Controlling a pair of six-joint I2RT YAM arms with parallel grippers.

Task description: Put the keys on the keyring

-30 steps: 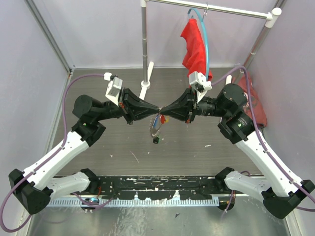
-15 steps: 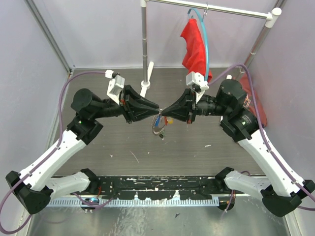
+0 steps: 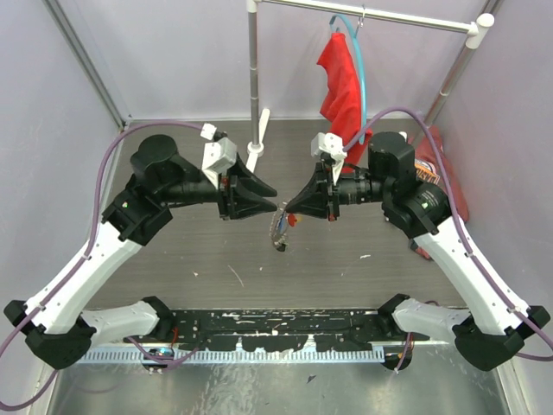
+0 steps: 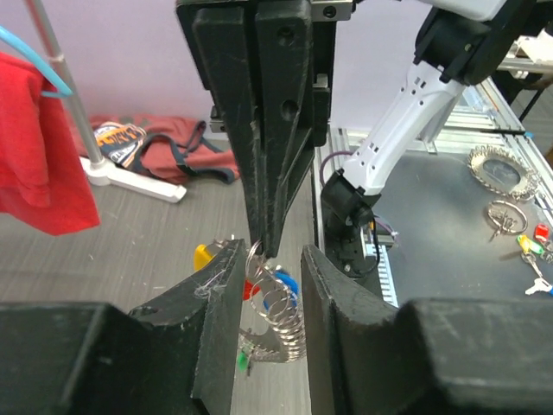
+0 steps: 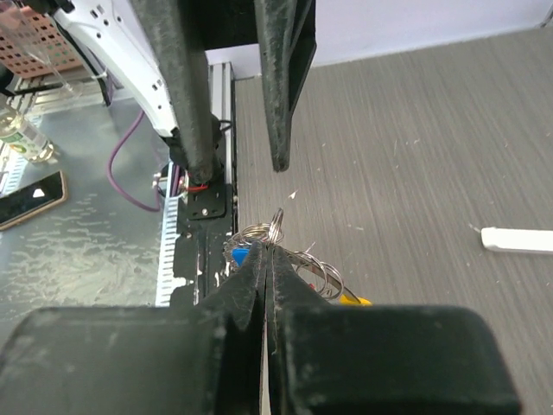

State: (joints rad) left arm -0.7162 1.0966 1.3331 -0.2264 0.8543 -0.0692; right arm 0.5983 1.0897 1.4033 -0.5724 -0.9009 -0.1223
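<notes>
Right tool [image 5: 264, 251] is pressed together, pinching the top of the keyring [image 4: 281, 316], which hangs in the air over the middle of the tabletop [image 3: 199, 251]. Left tool [image 4: 270, 259] is spread, the ring just in front of its fingertips; can't tell if either touches it. Keys [image 4: 285, 284] dangle in a tangle below. Yellow, blue, red and green heads show in the left wrist view, but the count is unclear and I can't tell which are threaded on. Top view: the bunch is tiny, mostly blur. Right wrist view: its own fingers hide most of it. Logo on the bag [image 4: 121, 138] at the far right corner is unreadable.
</notes>
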